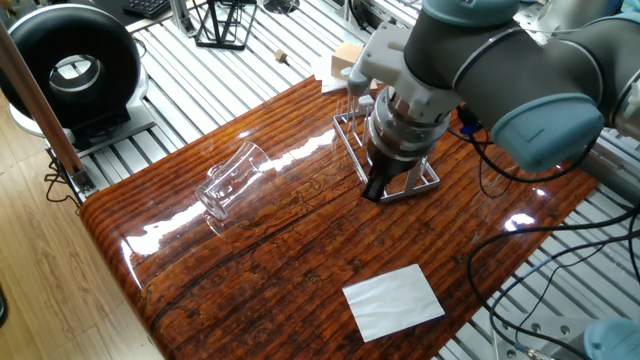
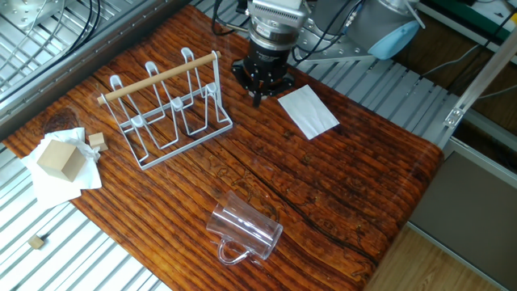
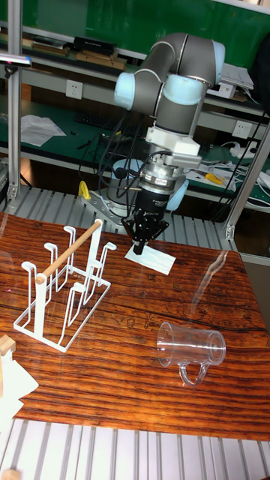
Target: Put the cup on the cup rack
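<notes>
The cup (image 1: 232,180) (image 2: 242,230) (image 3: 191,346) is a clear glass with a handle. It lies on its side on the wooden table, far from the arm. The cup rack (image 2: 166,109) (image 3: 67,289), white wire with a wooden rod on top, stands upright with nothing on its pegs. In one fixed view the arm hides most of the rack (image 1: 430,181). My gripper (image 1: 375,190) (image 2: 258,97) (image 3: 139,244) hangs well above the table beside the rack's end. Its fingers are together in a point and hold nothing.
A white paper sheet (image 1: 393,300) (image 2: 308,111) lies flat near the gripper. A wooden block on white paper (image 2: 60,158) and a small block (image 2: 97,140) sit past the rack. A black wire stand (image 1: 222,22) and a round black device (image 1: 70,65) are off the table.
</notes>
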